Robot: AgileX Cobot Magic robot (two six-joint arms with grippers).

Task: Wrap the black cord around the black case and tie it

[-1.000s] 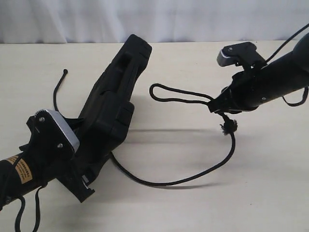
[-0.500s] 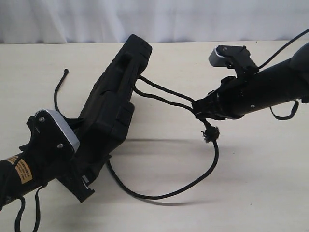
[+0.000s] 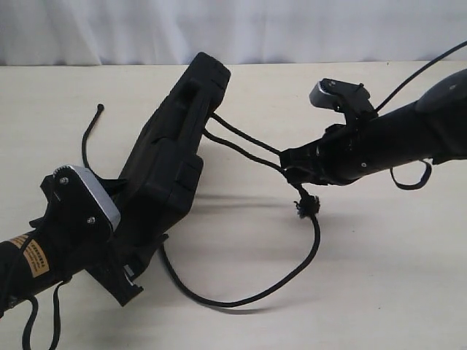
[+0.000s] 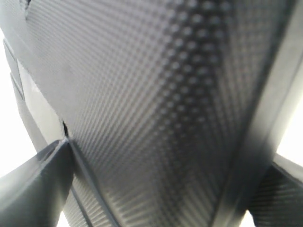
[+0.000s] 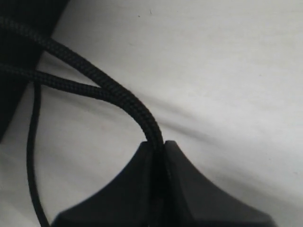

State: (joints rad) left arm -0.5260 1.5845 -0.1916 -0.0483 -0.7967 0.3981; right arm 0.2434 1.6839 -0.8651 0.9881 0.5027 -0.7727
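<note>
In the tightly closed right gripper (image 3: 292, 166), the doubled cord (image 5: 94, 74) is being pinched, just right of the case (image 3: 171, 153). The case is being clamped at its near end by the widely spread left gripper (image 3: 135, 251) and tilted off the table (image 3: 394, 284). Wrapping is judged to be under way. A pass around the case's far end is being called for next.

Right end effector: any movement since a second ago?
Yes. The right end effector, shut on the cord, has shifted left toward the unmoved case.
</note>
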